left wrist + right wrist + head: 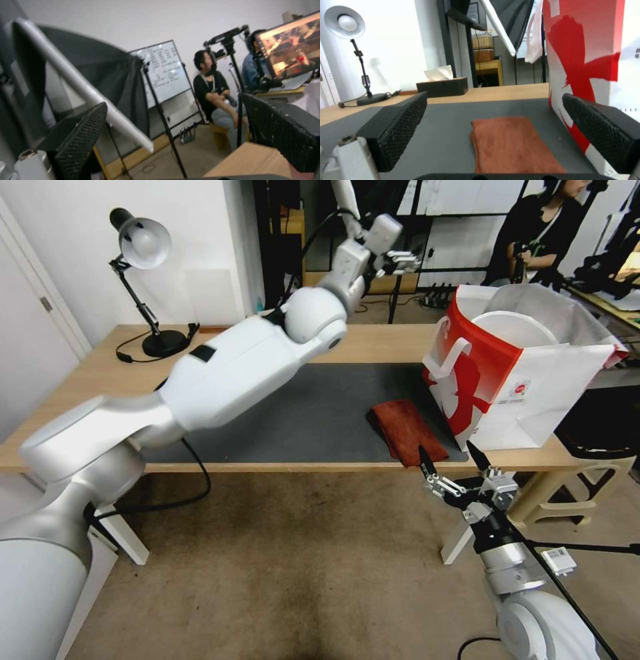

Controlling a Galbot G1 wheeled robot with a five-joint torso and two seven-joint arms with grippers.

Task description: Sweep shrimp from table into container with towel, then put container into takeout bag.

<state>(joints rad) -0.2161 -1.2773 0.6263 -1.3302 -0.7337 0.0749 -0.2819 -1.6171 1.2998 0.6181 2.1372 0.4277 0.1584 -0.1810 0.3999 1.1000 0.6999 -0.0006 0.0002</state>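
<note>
Lying flat and folded beside the takeout bag, the towel (soft, limp, light) is best pinched at its near hem by the spread-open right gripper

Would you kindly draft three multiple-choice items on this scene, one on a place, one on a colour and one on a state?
1. Where is the container?
A. inside the takeout bag
B. on the floor
C. under the lamp

2. What colour is the towel?
A. blue
B. rust-brown
C. white

3. How is the right gripper?
A. shut on the towel
B. open, near the table's front edge
C. inside the bag

Answers:
1 A, its white rim shows in the bag's mouth.
2 B, it lies folded on the mat.
3 B, its fingers stand apart, holding nothing.
</note>
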